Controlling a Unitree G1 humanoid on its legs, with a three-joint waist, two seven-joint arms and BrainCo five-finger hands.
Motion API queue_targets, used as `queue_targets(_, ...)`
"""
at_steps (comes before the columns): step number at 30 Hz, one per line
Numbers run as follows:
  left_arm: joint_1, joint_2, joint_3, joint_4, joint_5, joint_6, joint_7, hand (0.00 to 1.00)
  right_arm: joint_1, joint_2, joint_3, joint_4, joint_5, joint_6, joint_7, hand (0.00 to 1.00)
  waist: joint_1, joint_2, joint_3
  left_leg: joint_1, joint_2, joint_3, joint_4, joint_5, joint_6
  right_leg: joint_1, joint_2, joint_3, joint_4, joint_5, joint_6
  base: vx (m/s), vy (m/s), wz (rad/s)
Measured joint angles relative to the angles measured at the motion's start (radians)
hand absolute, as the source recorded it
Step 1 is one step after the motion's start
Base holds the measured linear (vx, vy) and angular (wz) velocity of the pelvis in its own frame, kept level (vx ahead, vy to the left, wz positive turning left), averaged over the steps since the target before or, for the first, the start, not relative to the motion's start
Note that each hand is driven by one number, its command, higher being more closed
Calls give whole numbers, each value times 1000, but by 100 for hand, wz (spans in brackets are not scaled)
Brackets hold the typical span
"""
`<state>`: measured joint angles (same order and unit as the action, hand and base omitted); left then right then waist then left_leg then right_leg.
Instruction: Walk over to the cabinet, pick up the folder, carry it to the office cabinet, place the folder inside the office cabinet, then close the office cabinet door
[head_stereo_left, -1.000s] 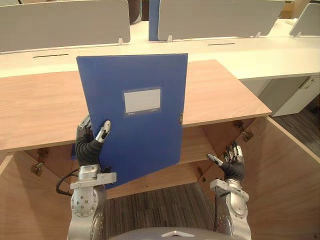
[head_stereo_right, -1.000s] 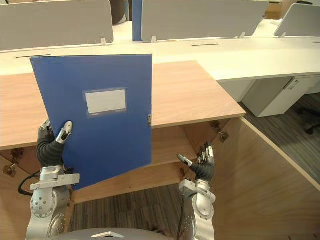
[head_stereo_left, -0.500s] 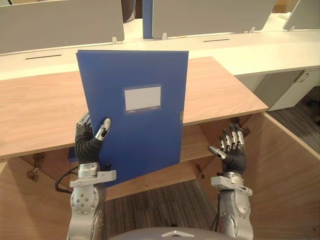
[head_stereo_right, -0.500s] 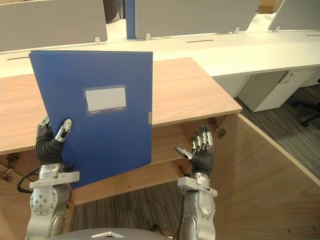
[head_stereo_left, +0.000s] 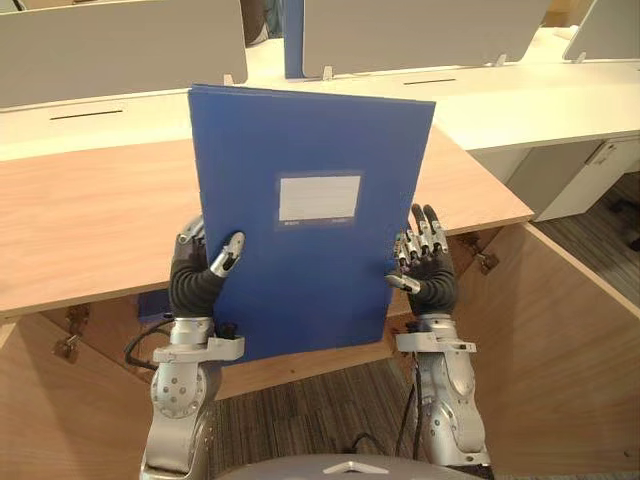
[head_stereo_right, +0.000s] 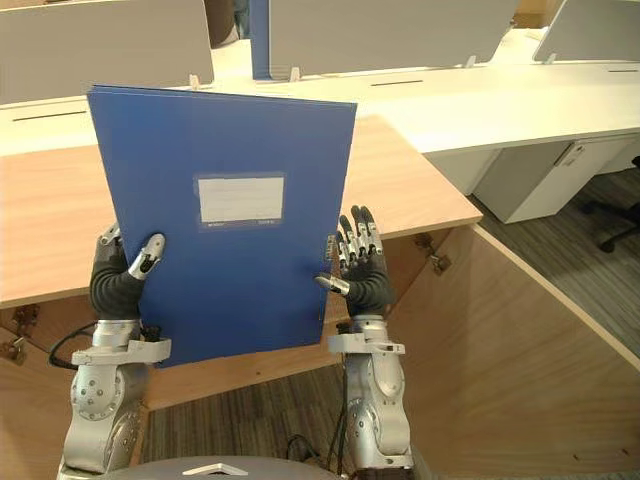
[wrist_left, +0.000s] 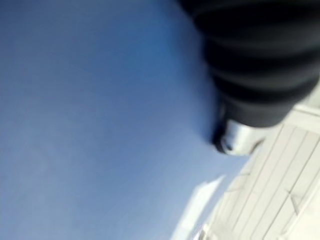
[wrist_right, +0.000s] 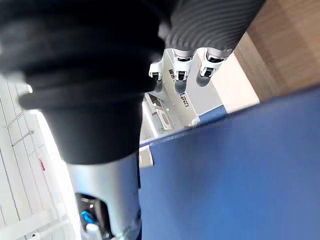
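Now the left robot hand (head_stereo_left: 198, 282) pinches the blue folder (head_stereo_left: 315, 270) at its lower left edge, thumb on the front. The folder stands upright in the air, over the wooden cabinet's (head_stereo_left: 90, 215) front edge. The right robot hand (head_stereo_left: 430, 278), fingers straight, is just beside its right edge.

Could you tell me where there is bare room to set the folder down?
The cabinet top is bare left of the folder, back to the white desk; a smaller bare corner lies right of it. Crowded in front: the left hand grips the folder, the right hand stands open at its edge.
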<state>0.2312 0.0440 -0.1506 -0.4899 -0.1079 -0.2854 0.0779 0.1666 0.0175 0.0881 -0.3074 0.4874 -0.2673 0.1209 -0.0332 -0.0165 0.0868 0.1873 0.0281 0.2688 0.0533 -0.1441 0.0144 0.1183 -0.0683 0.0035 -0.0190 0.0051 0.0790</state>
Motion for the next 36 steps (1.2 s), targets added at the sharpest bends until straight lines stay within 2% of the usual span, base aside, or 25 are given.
queue_targets(7,-14,17,-10,1,-4,-1,-30,100,-59,-30,50,0,15,0,13,0,0,-3,1,-2,-1,-3,-1,0,0,0,-1,-3,-1,0,0,-14,-13,1)
queue_targets(24,-35,32,12,1,-46,-21,-67,100,-104,-89,66,12,-15,10,55,0,12,-12,-4,-17,-12,-26,-4,5,9,2,-14,-21,-1,1,-1,-22,-11,4)
queue_targets(29,-47,54,26,1,-44,-21,-71,100,-135,-107,69,62,-49,15,89,0,9,-28,-13,-20,-15,-30,-4,7,12,1,-16,-22,0,1,-1,-39,-20,2)
queue_targets(30,-49,61,31,1,-43,-21,-74,100,-136,-112,72,66,-66,22,96,100,9,-33,-17,-23,-15,-35,-4,9,14,1,-17,-27,0,1,-1,-24,-26,12)
queue_targets(36,-52,75,50,1,-31,-26,-84,100,-144,-156,92,113,-104,36,121,100,14,-39,-22,-27,-19,-52,-3,15,19,-2,-20,-43,2,3,-5,-23,-26,9)
